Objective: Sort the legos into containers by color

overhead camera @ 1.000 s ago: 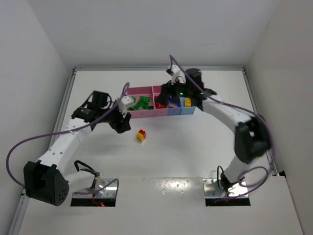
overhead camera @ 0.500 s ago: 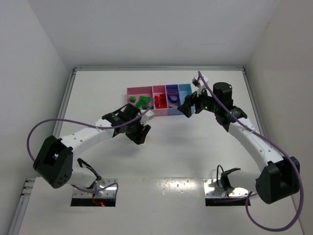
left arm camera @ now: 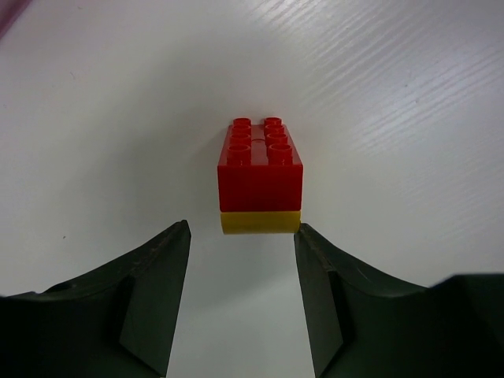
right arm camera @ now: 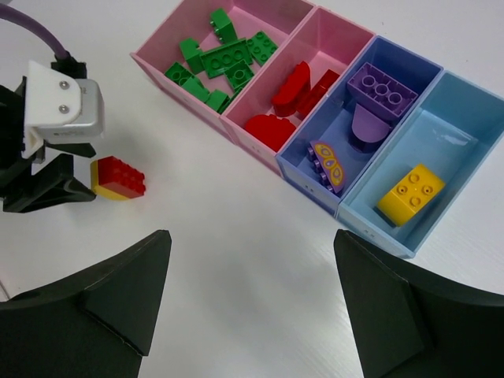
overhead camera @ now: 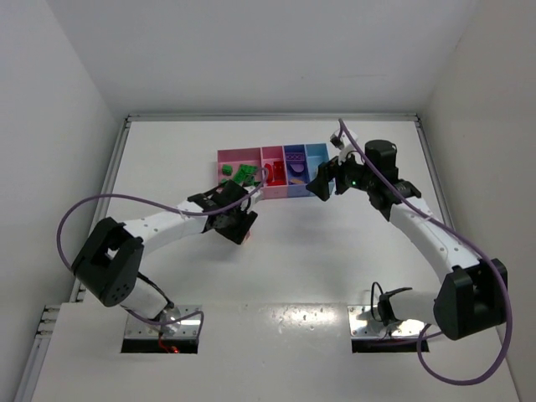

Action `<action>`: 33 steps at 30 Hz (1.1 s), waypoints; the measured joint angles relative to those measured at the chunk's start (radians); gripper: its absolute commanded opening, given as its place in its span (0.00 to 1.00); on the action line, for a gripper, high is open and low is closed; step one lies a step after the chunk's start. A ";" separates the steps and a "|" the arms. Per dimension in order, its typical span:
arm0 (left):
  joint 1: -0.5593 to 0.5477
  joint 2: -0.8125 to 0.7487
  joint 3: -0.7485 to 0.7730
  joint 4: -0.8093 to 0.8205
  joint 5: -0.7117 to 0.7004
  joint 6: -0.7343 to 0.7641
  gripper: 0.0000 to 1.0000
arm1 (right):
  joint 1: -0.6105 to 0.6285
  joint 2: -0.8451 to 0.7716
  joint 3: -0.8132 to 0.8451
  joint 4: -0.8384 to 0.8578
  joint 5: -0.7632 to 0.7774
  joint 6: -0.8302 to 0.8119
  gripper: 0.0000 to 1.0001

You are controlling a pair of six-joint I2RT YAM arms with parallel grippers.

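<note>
On white table (overhead camera: 335,251), far centre: row of four bins (right arm camera: 268,150) holding green, red, purple and yellow legos (right arm camera: 219,61) sorted by colour | right gripper (right arm camera: 252,252) spread wide above them, empty | left gripper (left arm camera: 241,244) jaws parted, red-on-yellow clump (left arm camera: 260,177) lying on table just ahead of tips, untouched

You've got red-on-yellow clump (left arm camera: 260,177) upright, well outside containers (right arm camera: 307,177). Green legos (right arm camera: 224,59) in wide pink one, reds (right arm camera: 291,83) narrow pink, purples (right arm camera: 382,87) purple-blue (three, I think), yellow brick (right arm camera: 409,193) light blue.
</note>
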 measured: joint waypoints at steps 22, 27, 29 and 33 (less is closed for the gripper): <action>0.031 0.022 -0.004 0.067 0.117 0.048 0.01 | -0.039 0.007 0.000 0.000 -0.077 0.000 0.84; 0.173 -0.156 -0.053 0.076 0.439 0.182 0.02 | -0.041 0.045 0.000 -0.019 -0.277 -0.019 0.84; 0.219 -0.200 -0.059 0.053 0.615 0.239 0.02 | -0.035 0.085 0.000 -0.055 -0.411 -0.048 0.84; 0.225 -0.199 -0.043 -0.045 0.907 0.363 0.02 | 0.019 0.170 0.000 -0.183 -0.631 -0.149 0.84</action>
